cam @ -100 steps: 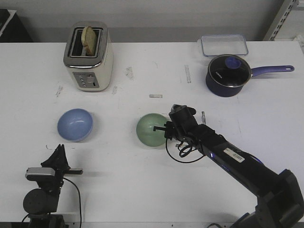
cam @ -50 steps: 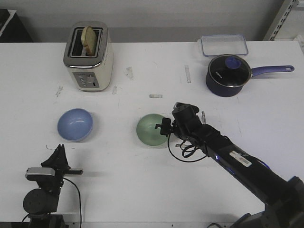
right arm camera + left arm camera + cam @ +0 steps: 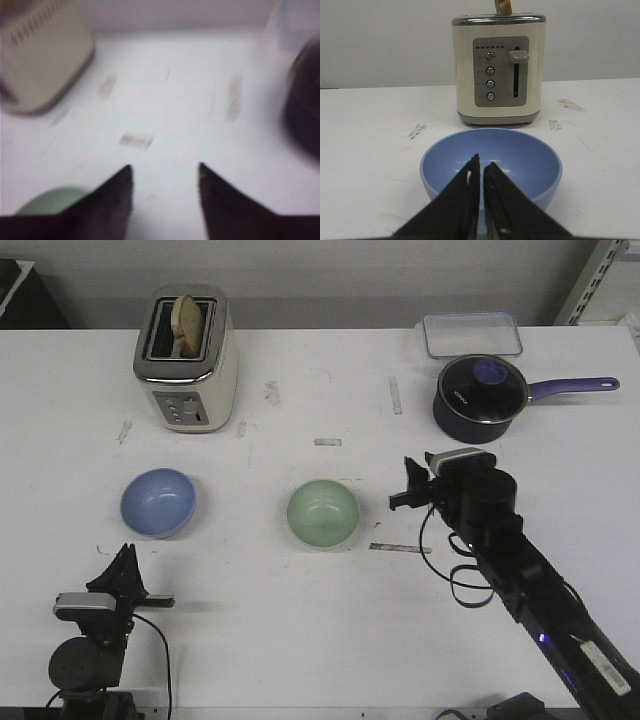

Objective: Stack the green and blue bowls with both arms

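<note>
The right tool [image 3: 400,490] hangs empty, jaws apart, at 3 o'clock of the green bowl [image 3: 323,514] – a shallow rim pinch risks slipping – left tool [image 3: 481,172] closed

My right arm [image 3: 520,570] is black and chunky, built of jointed segments, with a thin black cable [image 3: 455,575] looping off its side, a white label strip [image 3: 600,664] near the base and a grey camera block on the wrist. My left arm [image 3: 92,640] is black too, with a rounded joint housing, a grey wrist block and a thin black cable. Its jaws taper to slim black wedges in the left wrist view.
</note>
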You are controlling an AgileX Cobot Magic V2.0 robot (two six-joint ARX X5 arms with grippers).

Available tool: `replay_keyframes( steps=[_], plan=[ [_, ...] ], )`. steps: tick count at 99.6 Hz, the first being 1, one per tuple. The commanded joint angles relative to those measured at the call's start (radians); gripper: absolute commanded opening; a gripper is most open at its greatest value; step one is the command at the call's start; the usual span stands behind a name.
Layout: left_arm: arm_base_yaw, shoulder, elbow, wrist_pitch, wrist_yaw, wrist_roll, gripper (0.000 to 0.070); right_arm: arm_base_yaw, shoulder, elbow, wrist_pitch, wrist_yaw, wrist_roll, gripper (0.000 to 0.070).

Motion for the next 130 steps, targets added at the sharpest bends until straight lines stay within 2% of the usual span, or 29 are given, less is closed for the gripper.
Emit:
replay_keyframes(
  steps=[1,16,41,60,83,130],
  plan=[
    [0.0,-0.002,-0.021,0.012,-0.002,0.002,0.0003,-0.042,-0.065,-0.063,0.072,0.004,-0.14,0.0],
    [0.0,-0.002,-0.021,0.012,-0.002,0.002,0.0003,-0.174,-0.216,-0.209,0.169,0.003,-0.153,0.0],
    [0.0,-0.002,-0.021,0.012,-0.002,0.002,0.0003,-0.333,-0.473,-0.424,0.199,-0.002,-0.149,0.0],
    [0.0,-0.002,-0.021,0.012,-0.002,0.002,0.0003,-0.349,-0.683,-0.543,0.188,0.0,-0.149,0.0],
    [0.0,-0.002,-0.021,0.012,-0.002,0.002,0.0003,-0.348,-0.871,-0.555,0.076,-0.003,-0.149,0.0],
    [0.0,-0.002,-0.021,0.012,-0.002,0.002,0.0003,-0.348,-0.963,-0.553,0.09,-0.003,-0.15,0.0]
  ],
)
